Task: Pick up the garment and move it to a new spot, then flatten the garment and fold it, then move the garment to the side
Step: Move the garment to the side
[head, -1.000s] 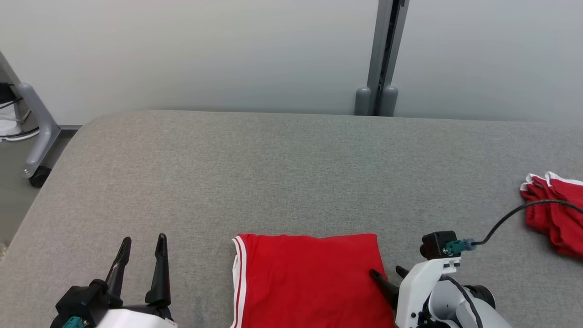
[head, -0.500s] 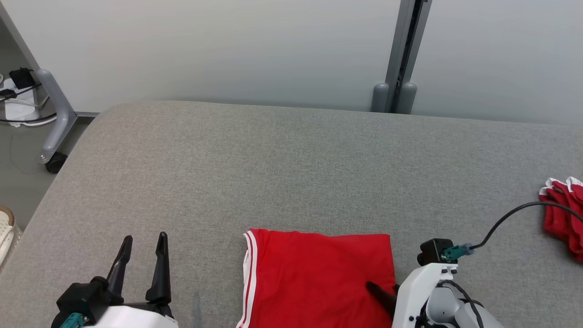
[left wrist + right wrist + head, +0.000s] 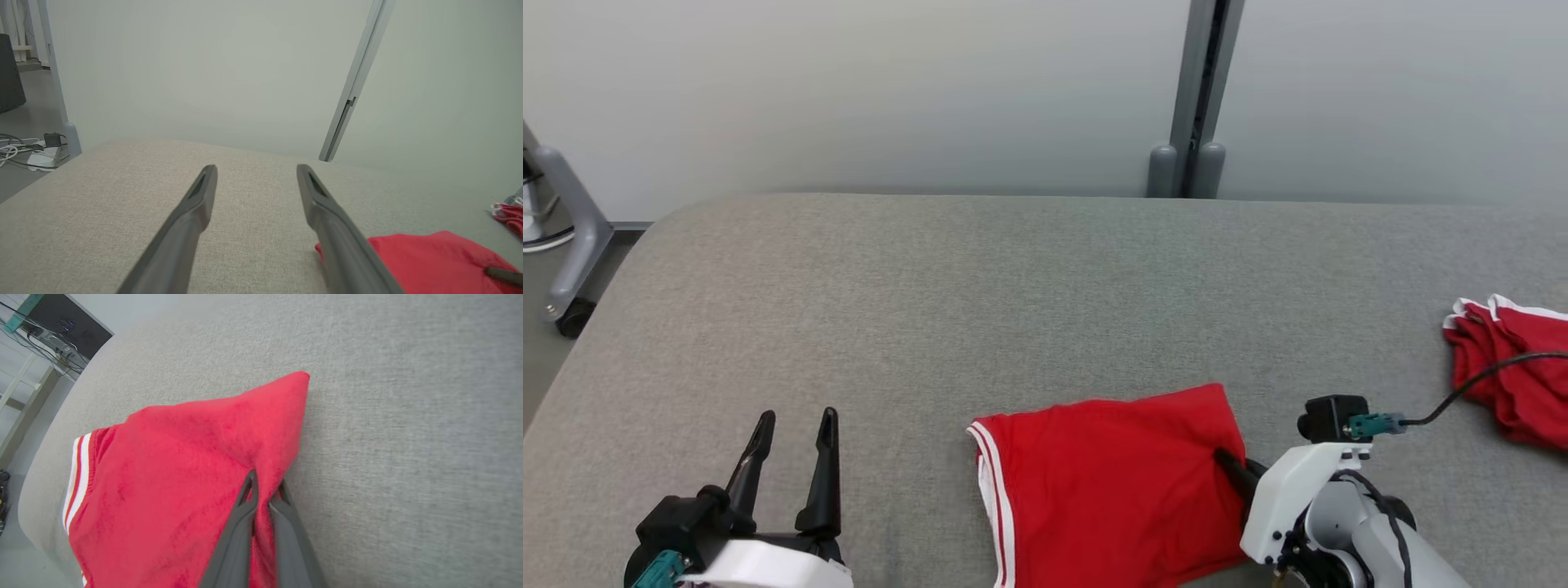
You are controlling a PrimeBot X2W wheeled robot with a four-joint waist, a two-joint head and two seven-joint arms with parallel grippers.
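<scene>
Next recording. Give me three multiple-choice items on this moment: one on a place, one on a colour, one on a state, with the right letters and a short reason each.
1. Where on the grey surface does the crumpled red garment lie?
A. far left
B. far right
C. between the grippers

2. What colour are the stripes along the folded garment's left edge?
A. blue
B. black
C. white

3. How is the right gripper?
A. shut on the folded garment's right edge
B. open above it
C. shut on nothing

Answers:
1 B, it lies at the head view's right edge.
2 C, white bands border the red cloth.
3 A, its fingers pinch red cloth in the right wrist view.
</scene>
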